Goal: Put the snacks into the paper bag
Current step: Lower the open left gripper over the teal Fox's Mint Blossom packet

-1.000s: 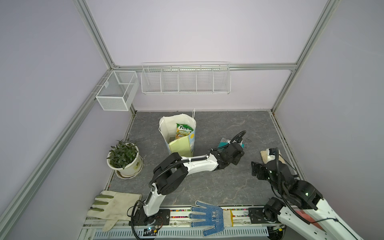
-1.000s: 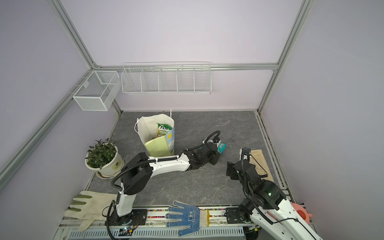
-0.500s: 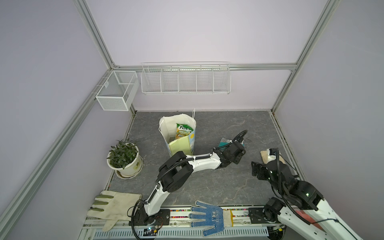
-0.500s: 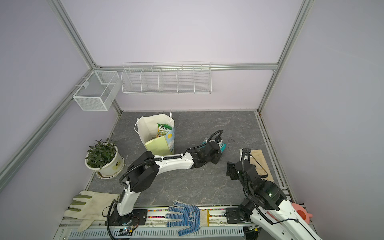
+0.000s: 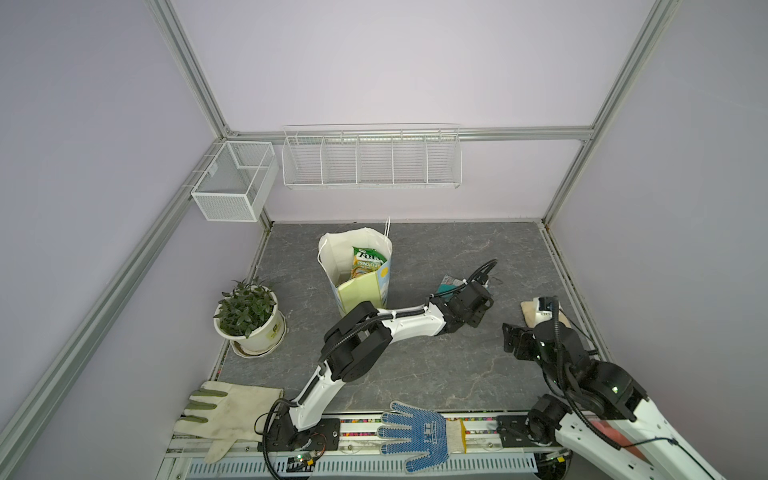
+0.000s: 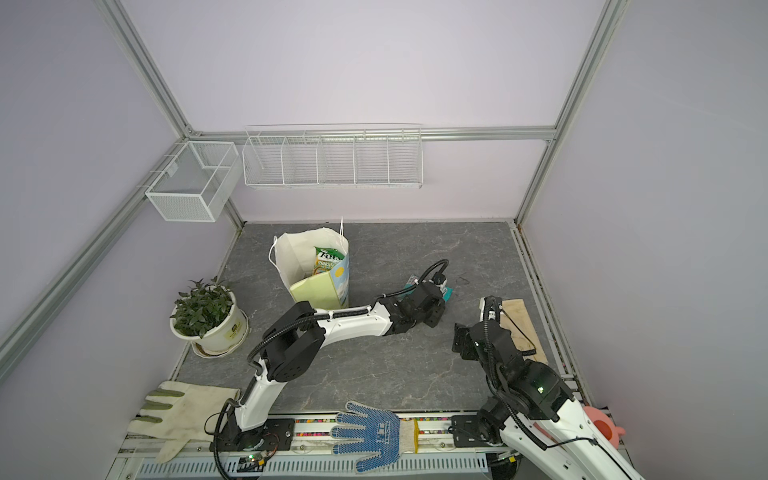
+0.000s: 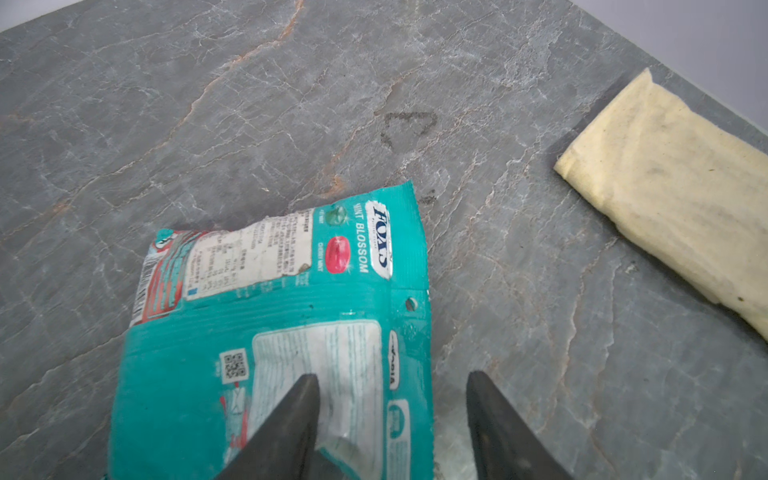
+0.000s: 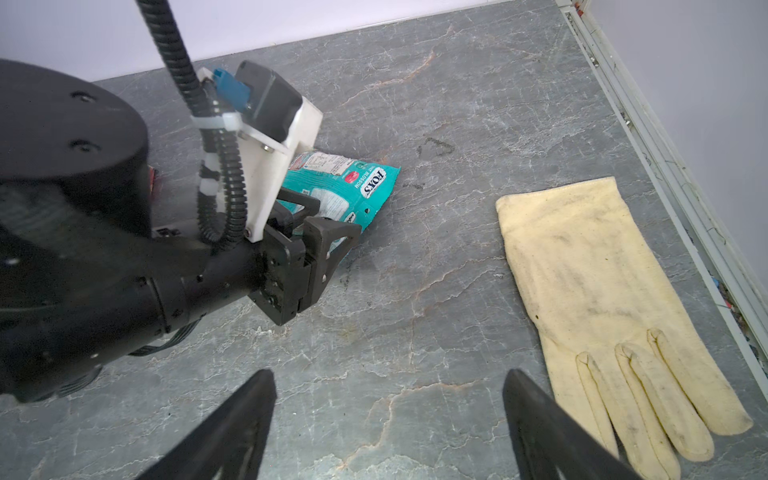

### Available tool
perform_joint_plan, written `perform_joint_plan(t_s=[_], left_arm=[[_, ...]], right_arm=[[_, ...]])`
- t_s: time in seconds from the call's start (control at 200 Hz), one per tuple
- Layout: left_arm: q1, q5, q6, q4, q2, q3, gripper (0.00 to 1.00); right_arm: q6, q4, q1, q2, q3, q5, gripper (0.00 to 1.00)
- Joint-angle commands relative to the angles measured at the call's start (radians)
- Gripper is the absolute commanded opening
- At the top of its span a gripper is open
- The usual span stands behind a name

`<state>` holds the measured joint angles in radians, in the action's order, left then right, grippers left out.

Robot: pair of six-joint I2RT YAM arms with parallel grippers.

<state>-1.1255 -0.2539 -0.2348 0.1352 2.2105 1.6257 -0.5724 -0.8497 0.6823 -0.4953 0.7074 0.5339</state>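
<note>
Left gripper (image 7: pixel 395 419): I find its two dark fingers apart and clamped on nothing, set low over the near end of the teal glossy plastic candy packet (image 7: pixel 291 316). One finger (image 7: pixel 305 411) lies over the packet's printed label. The other stands over the bare grey stone-pattern tabletop (image 7: pixel 540 332) just past the packet's long edge, so that edge sits between the jaws. The packet lies flat on the table, wrinkled and partly collapsed. It is well apart from the tall paper bag with the pale yellow-green side panel (image 5: pixel 358 291), which stands upright, mouth open, with a green packet (image 5: pixel 366 261) showing inside. I judge the teal packet light, limp and slick: it will fold, and may slide if pressed flat. I would take it by the crimped side edge or a raised wrinkle, seated deep in the jaws. A cream fabric glove (image 8: pixel 602 291) lies nearby, not touching it. Right gripper (image 8: pixel 386 428): jaws wide, empty, hanging above bare table.
</note>
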Motion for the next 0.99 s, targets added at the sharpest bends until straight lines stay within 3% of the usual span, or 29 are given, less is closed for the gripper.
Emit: perform_joint_plan(t_s=[0.0, 0.6, 0.99], left_arm=[[0.003, -0.003, -0.007, 0.038, 0.035, 0.038, 0.57], [0.004, -0.091, -0.014, 0.172, 0.138, 0.133, 0.54], [-0.006, -0.081, -0.031, 0.235, 0.133, 0.150, 0.60]], right_arm=[[-0.007, -0.012, -0.005, 0.015, -0.005, 0.004, 0.88], [-0.012, -0.009, -0.004, 0.017, -0.014, 0.003, 0.89], [-0.015, -0.003, -0.005, 0.009, -0.017, 0.003, 0.89]])
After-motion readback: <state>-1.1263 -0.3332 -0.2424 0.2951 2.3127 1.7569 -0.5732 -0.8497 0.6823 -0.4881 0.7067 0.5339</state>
